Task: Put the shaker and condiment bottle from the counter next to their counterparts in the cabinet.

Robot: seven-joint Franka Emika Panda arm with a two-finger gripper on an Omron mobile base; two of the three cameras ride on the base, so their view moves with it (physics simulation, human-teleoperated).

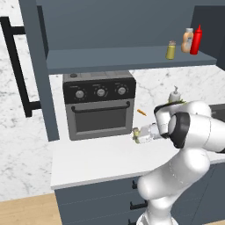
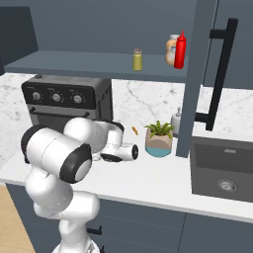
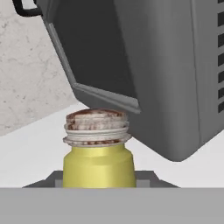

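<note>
While the gripper (image 1: pixel 137 135) sits clamped on the shaker (image 3: pixel 99 153) at mid-frame, low over the counter (image 1: pixel 96 162), the toaster oven (image 1: pixel 99 104) stands close behind at centre-left. On the cabinet (image 1: pixel 132 59) shelf, upper right, stand the twin shaker (image 1: pixel 171 50), tan bottle (image 1: pixel 187 39) and red condiment bottle (image 1: pixel 196 39).

Gripper (image 1: pixel 137 135) closed on shaker (image 1: pixel 139 134), low over counter (image 1: pixel 92 165).
Held shaker sits just right of the toaster oven (image 1: pixel 99 104). Cabinet (image 1: pixel 127 59) shelf carries 3 items: 2nd shaker (image 1: pixel 170 50), tan-orange bottle (image 1: pixel 187 40), red condiment bottle (image 1: pixel 196 39), the bottles touching.
</note>
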